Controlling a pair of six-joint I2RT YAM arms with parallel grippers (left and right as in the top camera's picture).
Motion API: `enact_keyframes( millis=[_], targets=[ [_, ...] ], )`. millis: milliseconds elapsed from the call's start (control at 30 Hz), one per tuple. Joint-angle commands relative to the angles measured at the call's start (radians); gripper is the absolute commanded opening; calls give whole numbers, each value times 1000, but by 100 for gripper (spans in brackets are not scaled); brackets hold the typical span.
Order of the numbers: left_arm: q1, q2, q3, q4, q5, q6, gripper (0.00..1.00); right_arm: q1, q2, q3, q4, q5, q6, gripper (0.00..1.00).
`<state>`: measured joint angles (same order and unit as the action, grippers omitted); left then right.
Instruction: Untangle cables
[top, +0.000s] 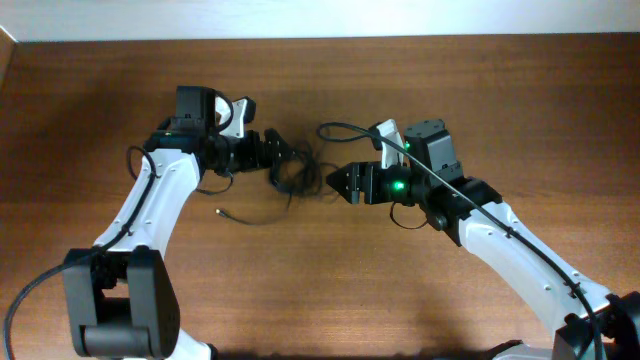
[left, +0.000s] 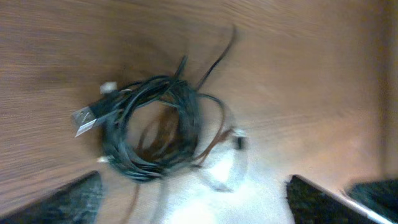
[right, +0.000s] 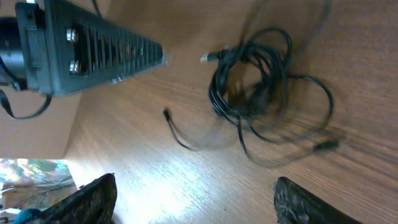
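Overhead shows the three thin black cords (top: 296, 172) bunched in one knotted coil near the middle of the brown wooden table (top: 500, 90), with the left gripper (top: 277, 150) at its left side and the right gripper (top: 336, 181) just beside its right. A pale wall (top: 300, 18) borders the far edge. Left wrist: the fingers (left: 68, 199) are spread wide and pinch nothing, and a silvery plug (left: 84, 118) juts from the coil (a handy free end). Right wrist: the fingers (right: 93, 199) are likewise spread and empty, and a loose end (right: 166, 114) trails toward the near edge. It would be best to pin the coil with one claw and draw a single end out slowly.
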<state>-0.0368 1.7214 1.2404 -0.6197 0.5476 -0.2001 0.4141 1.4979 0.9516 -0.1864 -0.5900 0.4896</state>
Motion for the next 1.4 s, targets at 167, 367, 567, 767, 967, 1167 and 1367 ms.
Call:
enact_keyframes(
  millis=[167,367,567,767,967,1167,1367],
  targets=[
    [84,-22,77,256,119,173,99,3,3,5,-101,82,-48,81],
    [-6,-18,105,306,-139,564,99,-5,3,5,-136,113,-49,82],
    [-201,76,105,420,-401,781,99,-8,3,5,-168,112,-48,82],
    [-229,224,105,439,-408,782,99,-61,-16,5,-323,104,-58,80],
    [-229,299,105,438,-418,834,93,-90,-24,5,-376,101,-75,80],
    [-227,341,105,391,-465,845,78,-90,-24,5,-375,98,-74,80],
    [-206,341,105,366,-466,845,71,-90,-24,5,-375,98,-75,80]
  ],
)
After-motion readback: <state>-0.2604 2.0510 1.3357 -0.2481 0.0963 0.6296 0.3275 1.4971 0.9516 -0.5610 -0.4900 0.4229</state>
